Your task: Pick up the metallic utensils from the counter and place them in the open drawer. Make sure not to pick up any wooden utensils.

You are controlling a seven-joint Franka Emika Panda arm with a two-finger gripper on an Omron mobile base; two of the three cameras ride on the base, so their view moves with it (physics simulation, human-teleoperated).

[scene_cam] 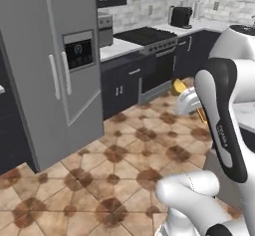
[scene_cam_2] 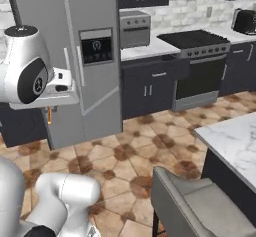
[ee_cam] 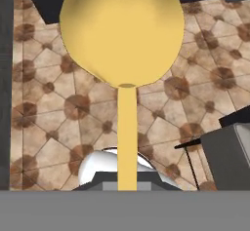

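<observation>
The white Franka arm with dark joints rises from the base, its elbow bent and its forearm lifted high over the tiled floor. At its end the two-finger gripper is raised in mid-air, jaws closed tight on the handle of a yellow round-headed metal ladle, whose bowl points away from the hand.

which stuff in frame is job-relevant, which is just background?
Job:
- white grey-veined marble island counter
- pincer, shut on a yellow round-headed ladle, which is metallic, so a right pick

Background:
- tall grey fridge
- black stove
- grey padded chair
- black coffee maker
</observation>
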